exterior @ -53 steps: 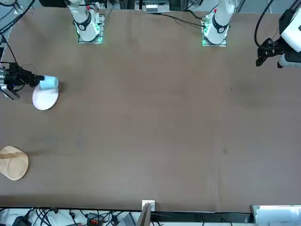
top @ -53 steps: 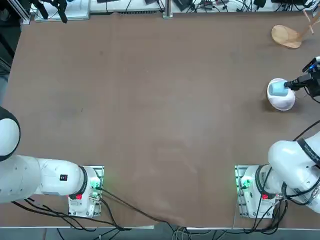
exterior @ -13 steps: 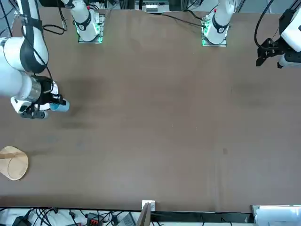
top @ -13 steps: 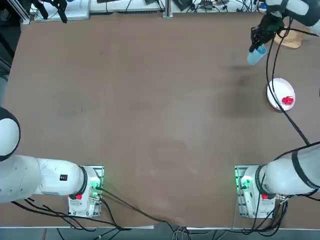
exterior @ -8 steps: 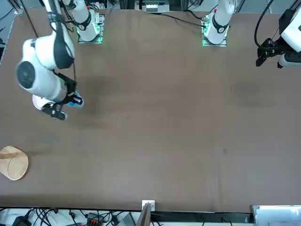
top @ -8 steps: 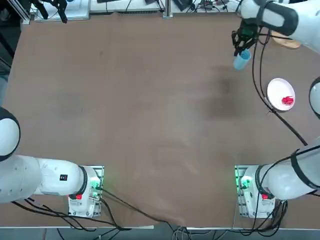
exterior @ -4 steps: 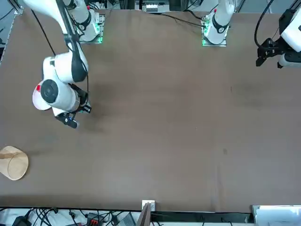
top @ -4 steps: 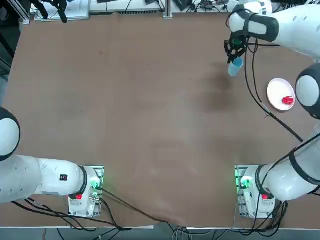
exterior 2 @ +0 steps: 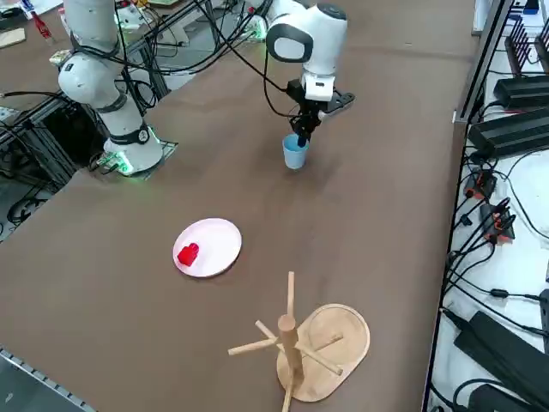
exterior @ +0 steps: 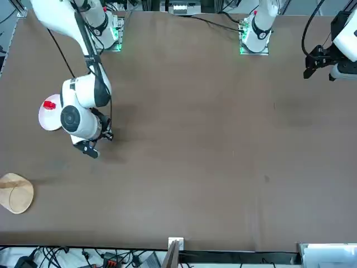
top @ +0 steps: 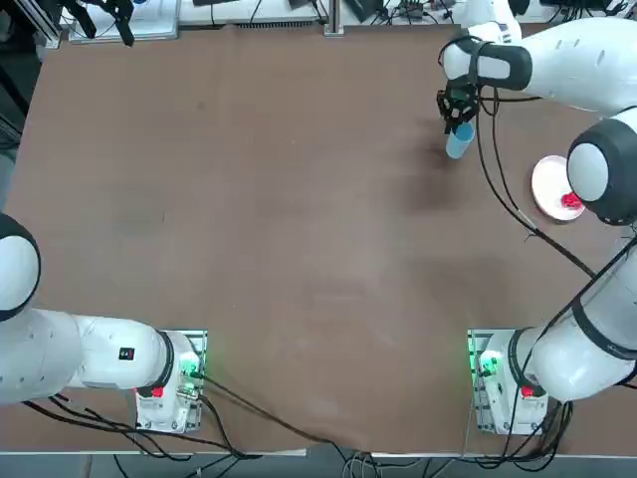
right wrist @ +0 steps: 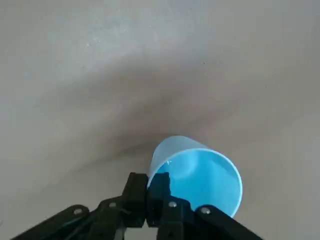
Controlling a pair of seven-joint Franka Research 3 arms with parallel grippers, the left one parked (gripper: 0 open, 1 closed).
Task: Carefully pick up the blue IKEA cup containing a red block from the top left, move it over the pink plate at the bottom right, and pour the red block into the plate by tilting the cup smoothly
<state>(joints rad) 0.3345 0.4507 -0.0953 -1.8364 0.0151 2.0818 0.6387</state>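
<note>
- The pour looks done: the red block [exterior 2: 187,254] lies on the pink plate [exterior 2: 219,240], toward one edge, on the right side of the table.
- The blue IKEA cup [exterior 2: 294,152] is upright and empty; the wrist view shows a bare bottom inside its rim [right wrist: 197,175].
- The right gripper [right wrist: 159,192] is pinched tight on the cup's wall at the rim, one finger inside and one outside.
- The cup hangs well in from the far edge of the table, left of the plate and well apart from it. Whether its base touches the tabletop cannot be told.
- What is left, by my reading, is only to set the cup down and let go.
- A wooden peg stand [exterior 2: 296,343] sits at the far right corner, not involved.
</note>
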